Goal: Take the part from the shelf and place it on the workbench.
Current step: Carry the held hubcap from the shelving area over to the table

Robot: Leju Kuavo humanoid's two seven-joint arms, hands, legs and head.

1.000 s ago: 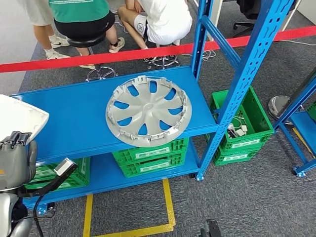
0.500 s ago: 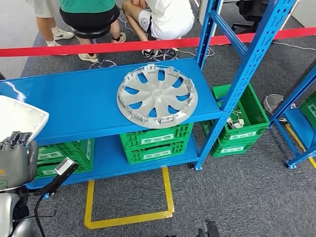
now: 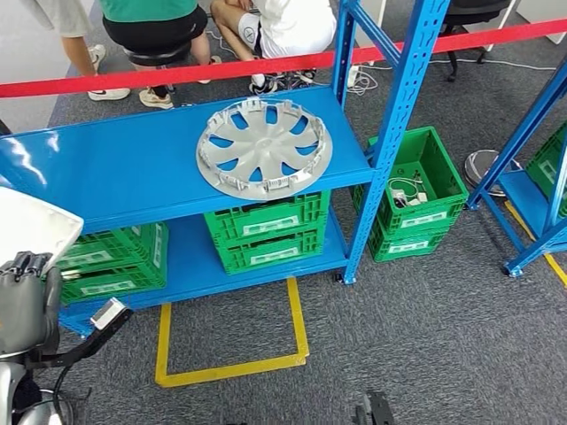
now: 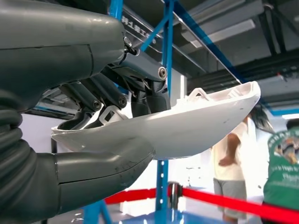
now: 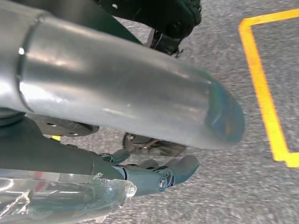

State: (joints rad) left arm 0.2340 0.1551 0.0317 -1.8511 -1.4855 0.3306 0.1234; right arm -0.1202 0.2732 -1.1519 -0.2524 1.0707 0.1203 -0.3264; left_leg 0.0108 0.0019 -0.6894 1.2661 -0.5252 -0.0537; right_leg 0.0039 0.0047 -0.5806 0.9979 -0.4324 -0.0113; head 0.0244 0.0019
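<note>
**One white part in the left hand, hubcap on the shelf**

One white moulded part is gripped by the left hand, the thick grey thumb under its curved shell and the darker fingers on its ribbed inner side. In the head view the same part juts from that hand at the lower left, in front of the blue shelf. A silver hubcap lies flat on the upper shelf board, above green crates. The right hand hangs over grey carpet beside yellow floor tape; its fingers lie fairly straight, holding nothing. People sit and stand behind a red barrier tape.
</note>
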